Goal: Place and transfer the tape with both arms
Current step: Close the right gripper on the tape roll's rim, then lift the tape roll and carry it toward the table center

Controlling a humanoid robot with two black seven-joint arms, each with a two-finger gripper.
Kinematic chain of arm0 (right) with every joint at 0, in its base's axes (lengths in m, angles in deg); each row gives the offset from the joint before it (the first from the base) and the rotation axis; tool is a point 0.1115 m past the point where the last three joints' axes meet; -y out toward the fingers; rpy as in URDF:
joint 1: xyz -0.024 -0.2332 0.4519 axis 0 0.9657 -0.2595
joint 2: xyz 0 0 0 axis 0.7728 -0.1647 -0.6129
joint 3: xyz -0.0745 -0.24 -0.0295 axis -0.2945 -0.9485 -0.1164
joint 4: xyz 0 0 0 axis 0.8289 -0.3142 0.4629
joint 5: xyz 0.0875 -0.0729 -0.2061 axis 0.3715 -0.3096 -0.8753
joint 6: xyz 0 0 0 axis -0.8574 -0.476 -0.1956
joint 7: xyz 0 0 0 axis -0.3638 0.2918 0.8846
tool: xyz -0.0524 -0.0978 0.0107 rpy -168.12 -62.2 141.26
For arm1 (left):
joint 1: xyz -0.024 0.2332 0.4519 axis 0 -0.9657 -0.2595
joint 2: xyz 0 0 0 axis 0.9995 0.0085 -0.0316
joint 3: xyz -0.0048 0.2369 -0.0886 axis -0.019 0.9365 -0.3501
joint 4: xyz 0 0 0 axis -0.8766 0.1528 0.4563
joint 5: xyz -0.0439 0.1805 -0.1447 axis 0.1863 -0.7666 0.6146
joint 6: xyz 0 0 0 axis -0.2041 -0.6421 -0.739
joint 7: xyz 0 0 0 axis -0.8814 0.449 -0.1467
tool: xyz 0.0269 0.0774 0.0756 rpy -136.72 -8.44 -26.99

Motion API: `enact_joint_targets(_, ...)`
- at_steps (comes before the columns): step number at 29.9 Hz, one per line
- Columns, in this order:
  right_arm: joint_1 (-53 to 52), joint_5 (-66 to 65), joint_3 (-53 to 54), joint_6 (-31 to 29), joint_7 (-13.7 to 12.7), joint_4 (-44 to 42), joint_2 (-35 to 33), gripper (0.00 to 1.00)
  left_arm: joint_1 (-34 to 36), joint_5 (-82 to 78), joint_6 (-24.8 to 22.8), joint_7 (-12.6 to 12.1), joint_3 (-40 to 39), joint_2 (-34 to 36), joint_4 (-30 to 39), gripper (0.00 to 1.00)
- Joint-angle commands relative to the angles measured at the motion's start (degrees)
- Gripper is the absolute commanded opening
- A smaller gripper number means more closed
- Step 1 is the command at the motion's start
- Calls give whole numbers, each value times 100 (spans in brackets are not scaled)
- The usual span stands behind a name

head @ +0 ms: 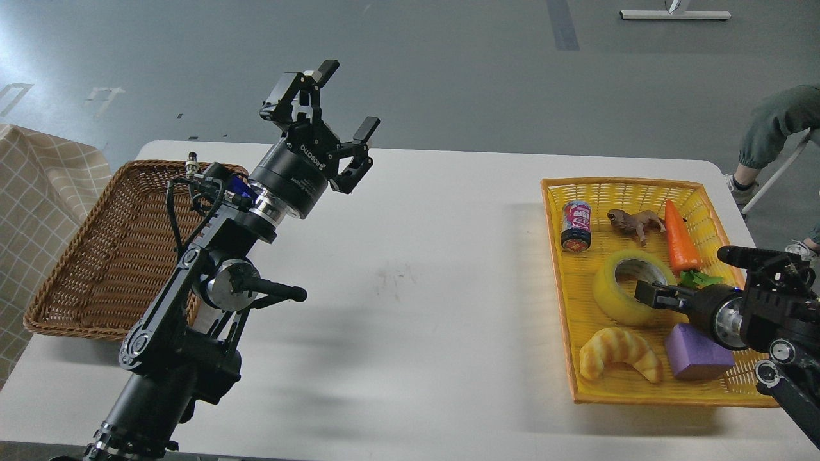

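The tape [608, 296], a wide translucent yellow roll with a pale core, lies flat in the yellow basket [556, 256] at the table's right. My right gripper [648, 294] comes in from the right and sits at the roll's right wall, with a dark fingertip over the rim. It is seen small and dark, so its fingers cannot be told apart. My left gripper [339, 96] is raised above the table's far left part, open and empty, far from the tape.
The yellow basket also holds a can [576, 225], a toy animal [634, 222], a carrot [680, 237], a croissant [618, 352] and a purple block [698, 351]. A brown wicker basket [96, 269] stands at the left. A person's leg [775, 128] is at far right.
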Motion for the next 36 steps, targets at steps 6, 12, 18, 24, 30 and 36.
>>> enact_joint_targets(6,4,17,2,-1,-3,-2,1,17,-1,0,18,-11,-4,0,0,98)
enact_joint_targets(12,-31,87,28,-1,-11,-2,1,8,-18,-9,18,-11,-13,0,0,98)
enact_joint_targets(18,-40,78,169,-1,-20,24,-8,0,-18,0,26,-11,5,0,0,98)
enact_joint_targets(24,-31,157,362,-1,-20,104,-69,0,-18,-9,44,-11,40,0,0,98)
enact_joint_targets(30,-311,483,547,-1,-20,270,-157,0,-9,0,53,-11,40,0,0,98)
enact_joint_targets(36,-1268,553,556,-1,24,157,-157,0,-18,0,53,-11,23,0,-8,98)
